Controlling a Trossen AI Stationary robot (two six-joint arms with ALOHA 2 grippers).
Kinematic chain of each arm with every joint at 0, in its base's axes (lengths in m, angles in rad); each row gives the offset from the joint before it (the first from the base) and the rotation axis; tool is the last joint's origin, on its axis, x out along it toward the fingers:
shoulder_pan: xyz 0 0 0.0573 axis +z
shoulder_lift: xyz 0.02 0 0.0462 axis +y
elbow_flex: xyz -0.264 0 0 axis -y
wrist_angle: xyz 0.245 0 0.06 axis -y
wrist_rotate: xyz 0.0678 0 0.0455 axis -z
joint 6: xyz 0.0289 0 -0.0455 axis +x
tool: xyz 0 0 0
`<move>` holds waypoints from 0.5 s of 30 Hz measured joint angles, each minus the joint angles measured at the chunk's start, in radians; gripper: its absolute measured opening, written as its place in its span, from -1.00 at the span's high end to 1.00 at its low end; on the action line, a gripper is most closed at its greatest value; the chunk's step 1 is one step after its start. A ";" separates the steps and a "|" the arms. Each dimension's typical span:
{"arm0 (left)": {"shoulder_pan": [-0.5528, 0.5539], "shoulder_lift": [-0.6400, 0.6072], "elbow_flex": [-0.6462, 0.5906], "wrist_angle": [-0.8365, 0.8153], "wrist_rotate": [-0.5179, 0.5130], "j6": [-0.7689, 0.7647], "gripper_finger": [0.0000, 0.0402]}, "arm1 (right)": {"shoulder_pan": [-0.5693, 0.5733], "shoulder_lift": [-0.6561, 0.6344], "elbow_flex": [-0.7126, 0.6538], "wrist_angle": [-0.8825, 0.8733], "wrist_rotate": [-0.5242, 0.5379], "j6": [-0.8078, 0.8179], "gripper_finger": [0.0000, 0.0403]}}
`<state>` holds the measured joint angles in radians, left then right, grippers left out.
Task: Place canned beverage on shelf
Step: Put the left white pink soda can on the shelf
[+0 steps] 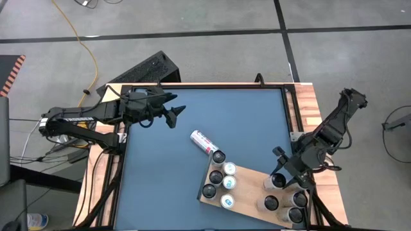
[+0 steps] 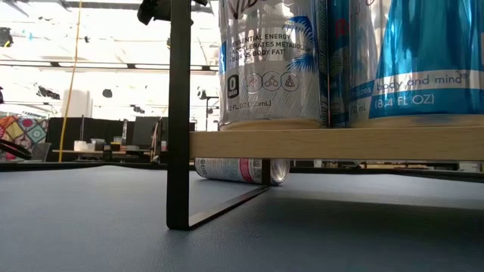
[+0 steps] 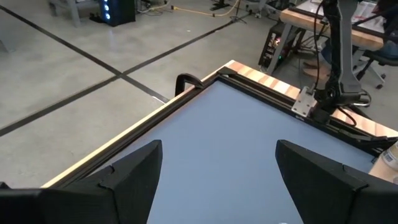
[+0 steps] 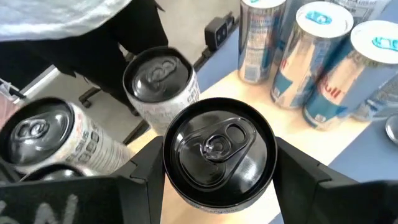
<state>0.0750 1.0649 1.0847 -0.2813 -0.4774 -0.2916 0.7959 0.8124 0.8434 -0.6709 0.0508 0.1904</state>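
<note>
Standing upright on the shelf, a black-topped can is clasped between the right gripper fingers, while the left gripper is held wide apart.

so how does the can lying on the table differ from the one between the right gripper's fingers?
The lying can is on its side on the blue tabletop; the gripped can stands upright on the shelf. The lying can is white with pink print and untouched; the gripped can has a black top, with the right gripper around it. Both are slim beverage cans.
</note>
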 joint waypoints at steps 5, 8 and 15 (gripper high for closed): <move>0.000 0.000 0.000 0.001 0.000 -0.001 -0.48 | -0.004 0.000 -0.007 0.034 0.005 -0.008 -0.07; 0.000 0.000 0.000 0.001 0.001 -0.002 -0.48 | -0.007 0.009 -0.009 0.026 0.005 -0.012 -0.07; 0.000 0.000 0.000 0.001 0.000 0.006 -0.48 | -0.006 0.026 -0.011 0.029 0.008 -0.015 -0.07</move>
<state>0.0750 1.0649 1.0847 -0.2799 -0.4771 -0.2852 0.7902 0.8379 0.8322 -0.6422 0.0593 0.1753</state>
